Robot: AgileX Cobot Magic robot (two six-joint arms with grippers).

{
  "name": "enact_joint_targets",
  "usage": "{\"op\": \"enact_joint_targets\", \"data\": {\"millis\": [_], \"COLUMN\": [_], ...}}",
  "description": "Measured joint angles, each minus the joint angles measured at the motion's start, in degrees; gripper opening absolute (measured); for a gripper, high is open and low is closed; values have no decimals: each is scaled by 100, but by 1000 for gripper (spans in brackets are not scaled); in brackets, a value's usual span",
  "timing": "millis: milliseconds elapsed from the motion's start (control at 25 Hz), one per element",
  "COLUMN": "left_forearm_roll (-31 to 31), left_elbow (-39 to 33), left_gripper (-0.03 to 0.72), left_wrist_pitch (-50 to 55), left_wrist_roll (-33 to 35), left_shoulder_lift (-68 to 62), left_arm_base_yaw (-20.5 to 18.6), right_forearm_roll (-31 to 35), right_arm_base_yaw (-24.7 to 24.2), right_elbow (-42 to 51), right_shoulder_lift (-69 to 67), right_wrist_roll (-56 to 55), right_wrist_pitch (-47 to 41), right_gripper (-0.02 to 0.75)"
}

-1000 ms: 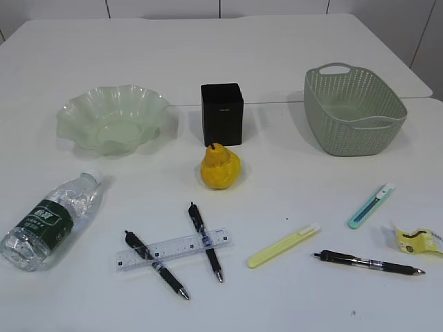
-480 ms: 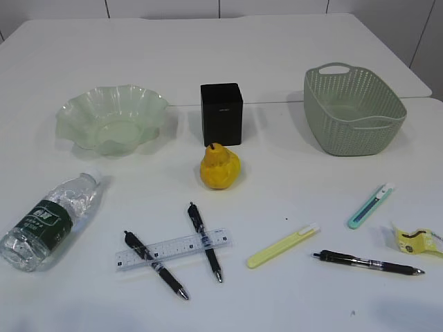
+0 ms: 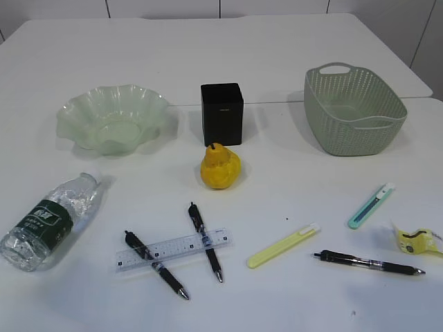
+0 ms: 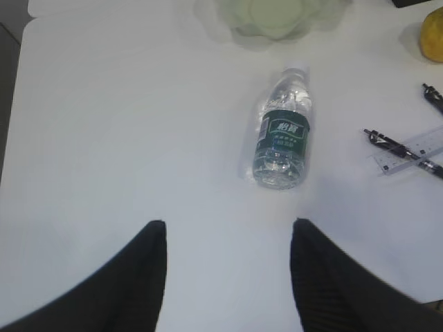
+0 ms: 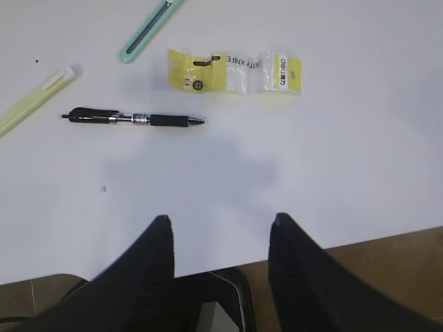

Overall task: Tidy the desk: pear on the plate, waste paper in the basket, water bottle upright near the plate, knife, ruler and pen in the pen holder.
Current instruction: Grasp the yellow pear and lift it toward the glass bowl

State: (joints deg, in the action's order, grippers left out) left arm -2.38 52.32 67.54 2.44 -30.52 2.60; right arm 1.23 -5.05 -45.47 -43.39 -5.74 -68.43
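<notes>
White desk; pale green see-through plate; matte black pen holder; grey-green woven-look basket; yellow pear; clear bottle with dark green label; clear ruler with fine marks; yellow-and-white wrapper with dark print

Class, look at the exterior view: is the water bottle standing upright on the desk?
No, the water bottle lies on its side on the desk, its cap pointing toward the green glass plate.

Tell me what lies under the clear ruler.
Two black pens lie crossed under the ruler, their barrels showing through the clear plastic. Bare desk elsewhere beneath it; nothing hidden.
</notes>
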Motion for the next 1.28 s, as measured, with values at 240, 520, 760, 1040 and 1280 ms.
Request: {"op": "enact_joint_targets", "data": {"millis": [240,520,760,1040,1280], "left_forearm_roll": [585,1125,1493,2070,2097], "left_elbow": [1078,1679,2282,2907,3271], "left_gripper": [401,401,401,402,419], "left_wrist_pitch": [445,463,463,463,453], "left_wrist_roll": [-27,-3,72,409,606], "left_shoulder_lift": [-1249,-2284,-2992,-3892,-4748], "left_arm_base_yaw": [0,0,0,28,435], "right_forearm_roll": [0,19,19,8,172], "right_arm_base_yaw": [0,0,0,0,0], "right_elbow": [-698,-915,-915,-915,-915], "right_shoulder_lift": [-834,-1566,-1737,-1751,-1751], "right_wrist_roll": [0,0,10,18,33], "right_wrist_pitch": [-135,-224,-96,-58,-182], "right_gripper": [368,368,368,368,368]}}
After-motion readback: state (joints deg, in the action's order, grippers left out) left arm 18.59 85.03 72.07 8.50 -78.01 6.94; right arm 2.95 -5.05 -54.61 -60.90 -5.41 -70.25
